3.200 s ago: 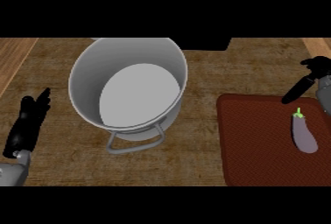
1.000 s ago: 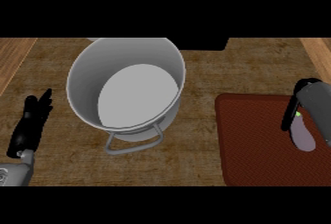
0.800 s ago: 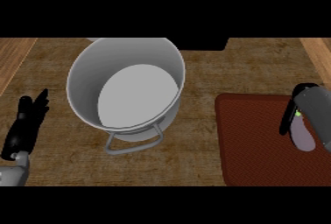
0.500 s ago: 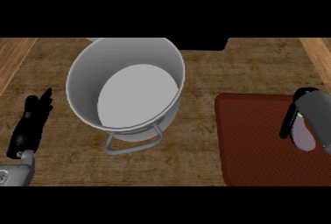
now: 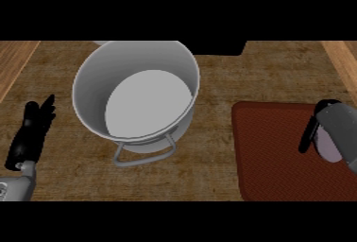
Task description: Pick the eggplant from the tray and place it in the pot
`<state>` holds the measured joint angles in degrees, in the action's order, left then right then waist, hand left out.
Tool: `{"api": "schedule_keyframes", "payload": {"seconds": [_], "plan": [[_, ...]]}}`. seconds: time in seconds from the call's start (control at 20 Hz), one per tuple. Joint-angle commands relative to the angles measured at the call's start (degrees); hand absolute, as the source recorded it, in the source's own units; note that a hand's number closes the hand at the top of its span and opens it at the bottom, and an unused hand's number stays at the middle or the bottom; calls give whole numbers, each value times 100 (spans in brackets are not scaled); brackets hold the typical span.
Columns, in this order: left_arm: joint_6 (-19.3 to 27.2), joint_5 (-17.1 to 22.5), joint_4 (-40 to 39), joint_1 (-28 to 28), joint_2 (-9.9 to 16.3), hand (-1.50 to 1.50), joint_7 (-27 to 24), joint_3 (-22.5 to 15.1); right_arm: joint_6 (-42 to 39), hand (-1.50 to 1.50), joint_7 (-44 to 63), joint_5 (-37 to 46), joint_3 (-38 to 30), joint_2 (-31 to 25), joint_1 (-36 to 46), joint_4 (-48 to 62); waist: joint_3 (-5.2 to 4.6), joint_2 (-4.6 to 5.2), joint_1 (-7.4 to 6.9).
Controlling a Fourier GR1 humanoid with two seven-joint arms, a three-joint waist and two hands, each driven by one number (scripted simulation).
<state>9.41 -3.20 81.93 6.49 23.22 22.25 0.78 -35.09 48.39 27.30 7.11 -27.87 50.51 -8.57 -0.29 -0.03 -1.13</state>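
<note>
The purple eggplant [image 5: 325, 144] lies on the dark red tray [image 5: 272, 151] at the right edge; only a pale purple patch of it shows. My right hand [image 5: 307, 136] sits directly over it, the black thumb running down the eggplant's left side and the grey wrist covering its top and stem. The rest of that hand is hidden beneath the grey wrist. The large grey pot [image 5: 94, 90] stands left of centre, its handle [image 5: 143, 155] pointing toward me. My left hand [image 5: 31, 133] rests open at the far left, well away from the pot.
The wooden brown counter carries the pot and the tray, with a strip of bare counter between them. Lighter wooden edges [image 5: 14, 61] run along the far left and upper right. A dark object [image 5: 216, 47] sits behind the pot.
My right hand has come in from the upper right and dropped onto the eggplant, now hiding its green stem and most of its body. The left hand has barely shifted.
</note>
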Motion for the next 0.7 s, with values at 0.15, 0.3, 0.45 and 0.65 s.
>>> {"api": "schedule_keyframes", "payload": {"seconds": [0.15,0.3,0.45,0.65], "plan": [[-74,-126,239,-192,-75,0,62,68,-127,150,-111,60,-38,16,-421,-171,32,10,45],[-191,-89,-60,-12,-8,0,-86,227,358,150,-621,373,180,59,-621,-361,34,29,31],[-51,-187,306,-244,-155,0,119,152,239,150,-913,607,377,-43,-707,-578,33,16,35],[-31,-285,303,-235,-355,0,99,20,172,150,-1288,914,561,-173,-479,-625,36,35,1]]}}
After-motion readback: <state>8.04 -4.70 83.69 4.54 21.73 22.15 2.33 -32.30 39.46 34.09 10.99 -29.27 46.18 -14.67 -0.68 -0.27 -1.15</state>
